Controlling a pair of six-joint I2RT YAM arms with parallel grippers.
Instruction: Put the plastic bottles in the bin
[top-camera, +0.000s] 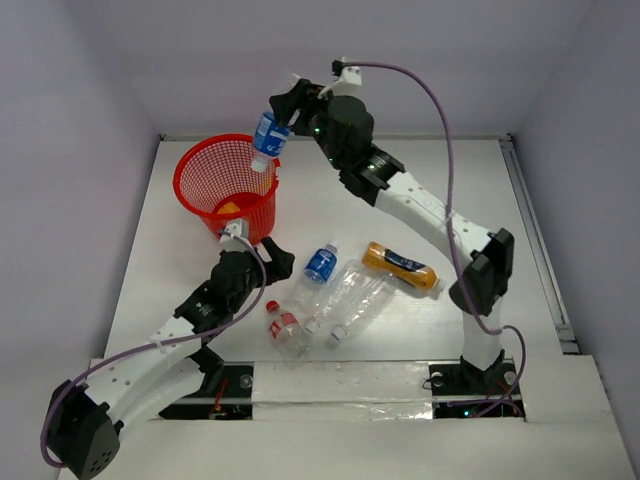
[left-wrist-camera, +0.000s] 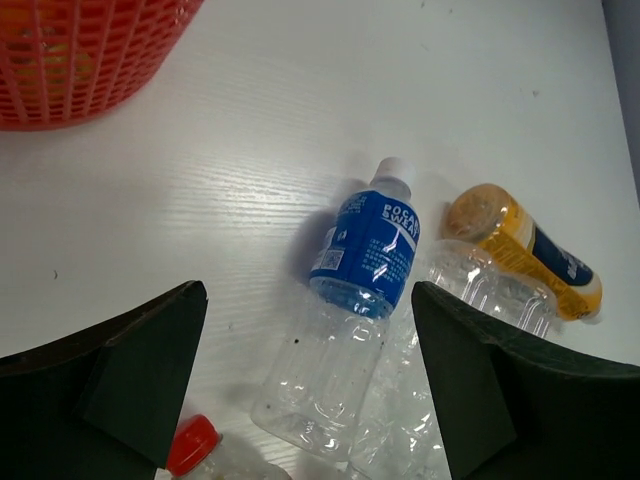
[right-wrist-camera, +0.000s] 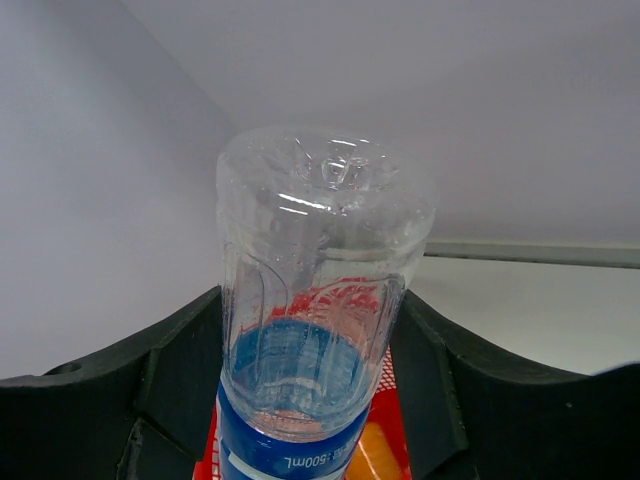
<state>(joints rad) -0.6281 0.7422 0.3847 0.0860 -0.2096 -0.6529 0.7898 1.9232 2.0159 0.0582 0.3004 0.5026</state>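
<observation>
My right gripper (top-camera: 281, 115) is shut on a blue-labelled plastic bottle (top-camera: 267, 138), which hangs cap down over the back right rim of the red mesh bin (top-camera: 196, 176). In the right wrist view the clear bottle base (right-wrist-camera: 320, 260) sits between the fingers (right-wrist-camera: 175, 380), with the bin (right-wrist-camera: 392, 412) below. My left gripper (top-camera: 270, 262) stands open just in front of the bin, holding nothing. Below its jaws lies a blue-labelled bottle (left-wrist-camera: 362, 300) with a white cap. An orange bottle (top-camera: 400, 268), clear bottles (top-camera: 350, 298) and a red-capped bottle (top-camera: 283, 325) lie on the table.
Something orange (top-camera: 230, 207) lies inside the bin. White walls close the table at the back and on both sides. The loose bottles lie in a cluster between the two arms, near the front edge with its taped strip (top-camera: 340, 408).
</observation>
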